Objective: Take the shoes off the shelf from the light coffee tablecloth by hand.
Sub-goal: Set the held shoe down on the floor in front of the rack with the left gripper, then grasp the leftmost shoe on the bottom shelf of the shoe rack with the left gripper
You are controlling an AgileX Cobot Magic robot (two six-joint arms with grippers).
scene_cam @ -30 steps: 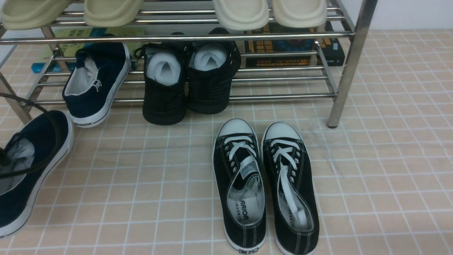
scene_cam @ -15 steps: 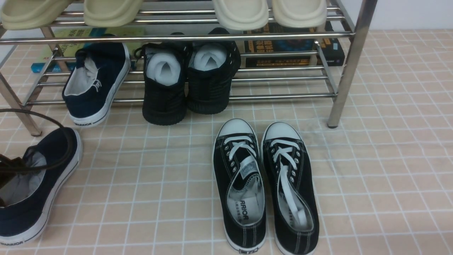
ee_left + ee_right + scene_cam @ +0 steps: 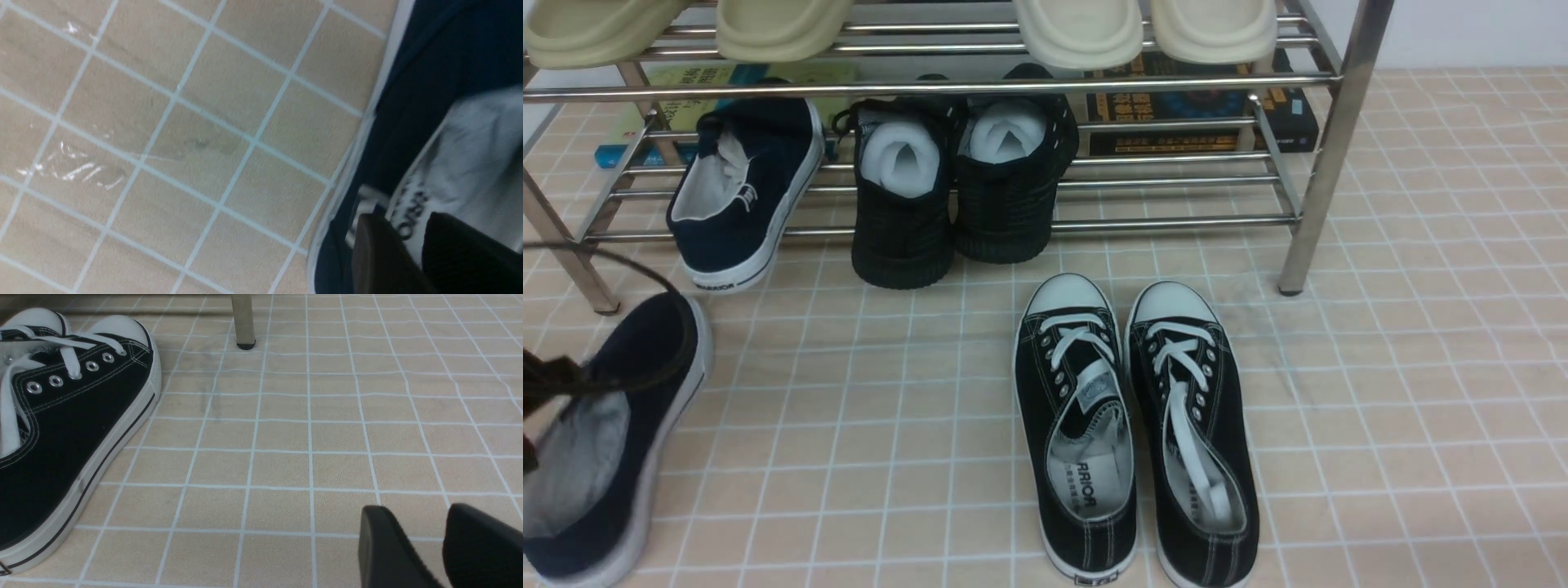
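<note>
Black lace-ups (image 3: pixel 1131 433), knit shoes (image 3: pixel 956 188), slippers (image 3: pixel 1078 28), books (image 3: pixel 1201 106)

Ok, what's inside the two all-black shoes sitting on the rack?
White foam stuffing fills both openings of the all-black shoes; whatever lies deeper toward the toes is covered.

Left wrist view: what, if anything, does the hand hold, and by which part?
It cannot be told. The left hand straddles the navy shoe at its collar, but an actual pinch is not visible.
</note>
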